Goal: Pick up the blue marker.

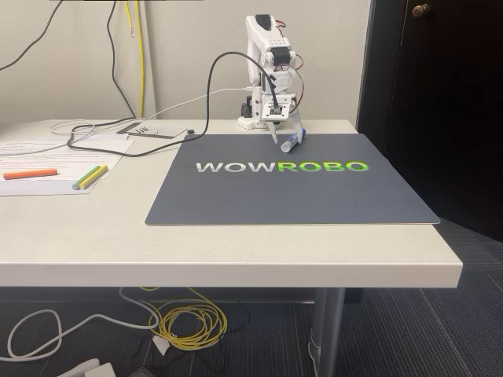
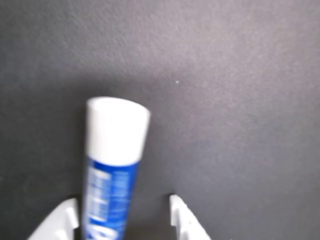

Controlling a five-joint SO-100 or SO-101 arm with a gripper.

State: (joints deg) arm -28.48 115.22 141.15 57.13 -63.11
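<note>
One fingertip [image 2: 62,217] touches the blue marker [image 2: 112,165]; the spread gripper [image 2: 122,217] seems off-centre near the mat's [image 1: 291,192] far edge, so centre it, then close.

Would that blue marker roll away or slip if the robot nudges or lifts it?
Probably. The blue marker has a round, smooth-looking barrel, so it may roll on the flat dark mat. It looks stiff and light. Between hard white jaws, it might slip unless squeezed squarely.

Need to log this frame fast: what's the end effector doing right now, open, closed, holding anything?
End effector: open, jaws either side of the blue marker, which sits against one finger with a gap to the other; not clamped.
</note>
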